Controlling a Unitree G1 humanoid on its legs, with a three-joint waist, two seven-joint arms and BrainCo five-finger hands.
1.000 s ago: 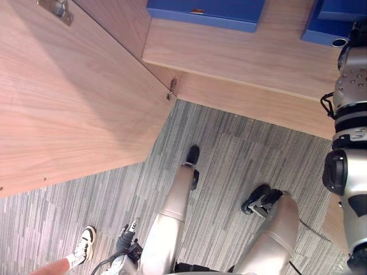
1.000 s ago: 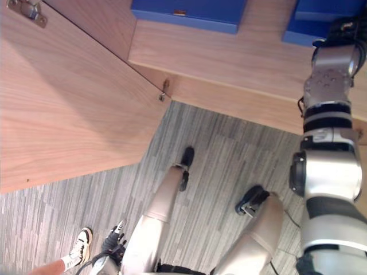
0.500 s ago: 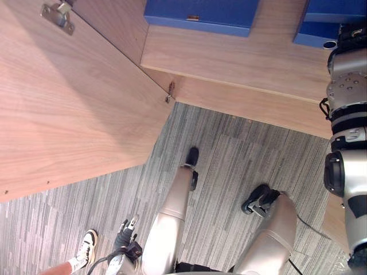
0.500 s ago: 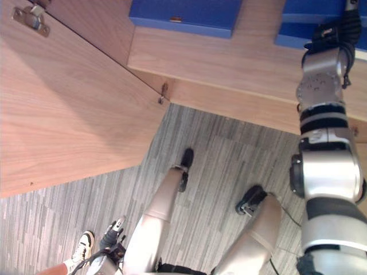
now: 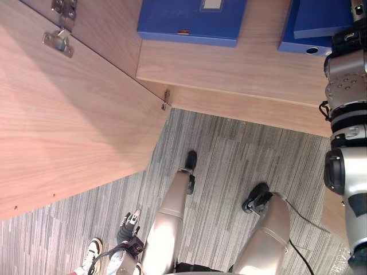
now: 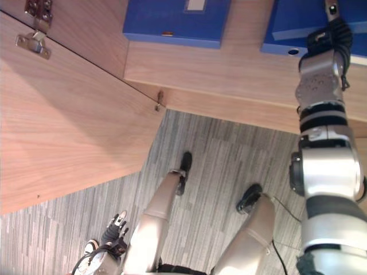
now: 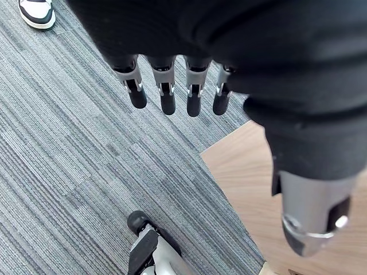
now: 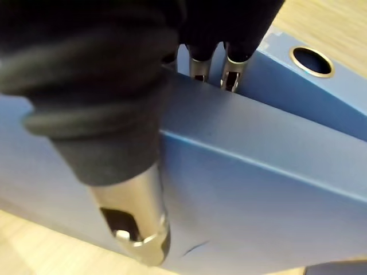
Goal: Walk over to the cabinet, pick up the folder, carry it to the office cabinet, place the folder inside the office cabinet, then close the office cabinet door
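Cabinet door (image 5: 74,126) stood wide open off the left end of the shelf (image 5: 229,69), its inner face turned up toward the head cameras. Grey carpet (image 7: 69,149) ran out below the shelf's front edge. One blue folder (image 5: 189,23) lay flat toward the left of the shelf. At the right end lay a second one, the ring-hole folder (image 5: 288,40), its spine facing the shelf's front edge. On top of that sat the folder (image 8: 258,172) the task concerns, reaching back into the shelf.

The right hand (image 8: 132,206) was on it. Its thumb lay along the near blue face and its fingers (image 8: 229,77) went down behind the far edge, between the two folders. The fingertips were hidden, yet it read as spread open around the folder. The left hand (image 7: 167,94) hung well below the shelf, over the carpet, fingers straight and holding nothing. A person's shoe (image 7: 35,12) stood on the carpet, farther out from the shelf.

Getting clear probably meant drawing the right hand back toward the shelf's front edge. The door, off the shelf's left end, looked closer to the left hand.
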